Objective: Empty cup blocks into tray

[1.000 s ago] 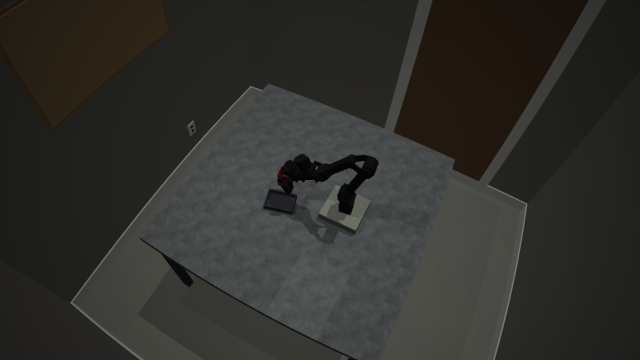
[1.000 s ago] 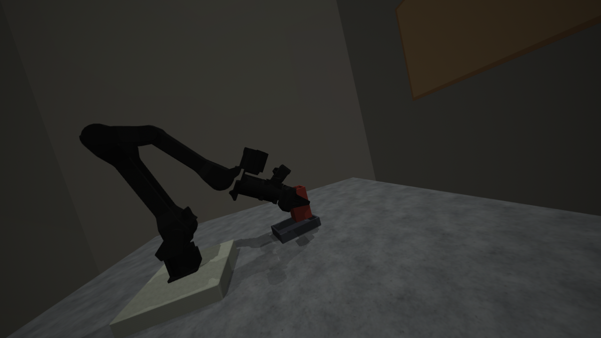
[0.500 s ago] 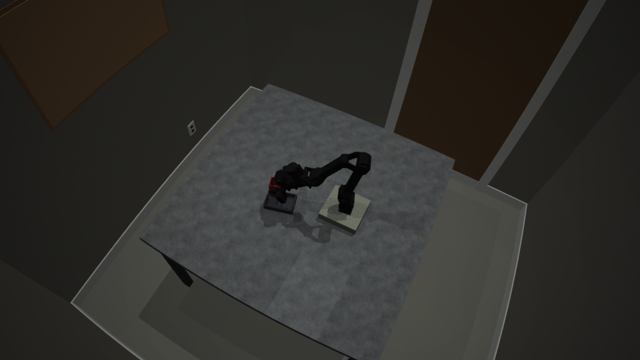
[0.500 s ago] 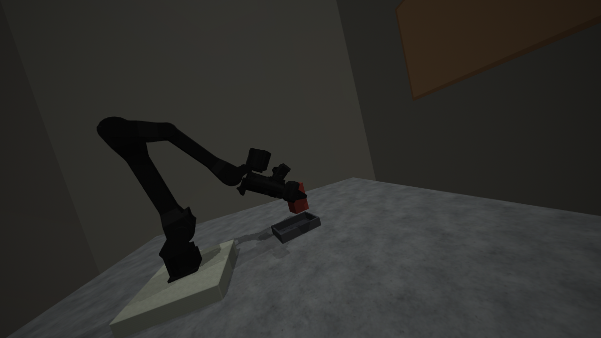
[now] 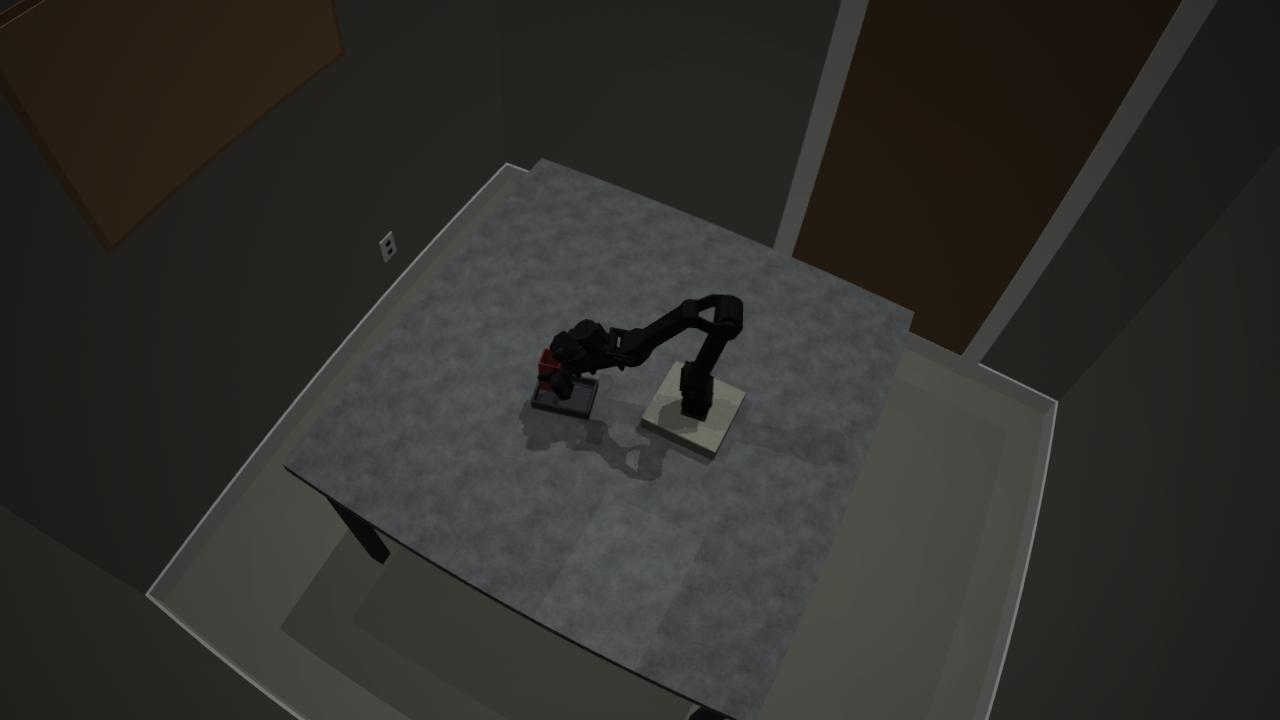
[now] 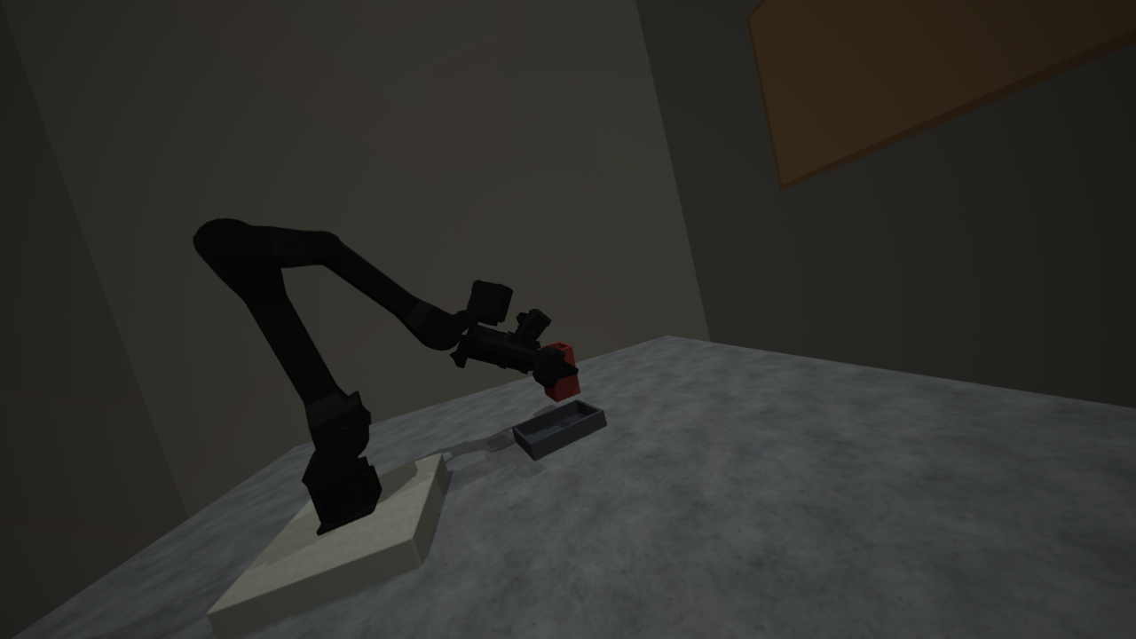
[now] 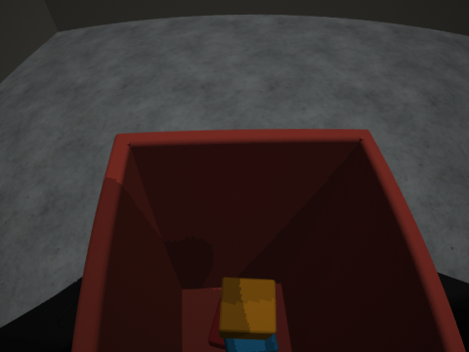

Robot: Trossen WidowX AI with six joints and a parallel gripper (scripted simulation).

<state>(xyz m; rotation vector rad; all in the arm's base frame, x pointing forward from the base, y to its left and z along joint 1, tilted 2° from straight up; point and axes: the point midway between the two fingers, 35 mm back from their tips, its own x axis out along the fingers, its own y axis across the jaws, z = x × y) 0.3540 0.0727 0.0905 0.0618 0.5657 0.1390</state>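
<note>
Exterior view: above the tray, the fingers grip the red cup; centre it there, then tip slowly, please.

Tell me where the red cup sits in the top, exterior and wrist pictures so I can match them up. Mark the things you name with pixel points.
Top: the red cup (image 5: 548,360) (image 6: 564,385) (image 7: 244,137) is left of centre, partly hidden by the tool (image 5: 553,380) (image 6: 565,372), at the dark tray's (image 5: 563,412) (image 6: 568,438) upper-left side.
Exterior: just right of centre, above the tray.
Wrist: fills the lower middle, open top towards the camera, blocks inside.
Shared landmark: the grey tabletop (image 5: 465,358) (image 6: 754,493) (image 7: 234,73).
</note>
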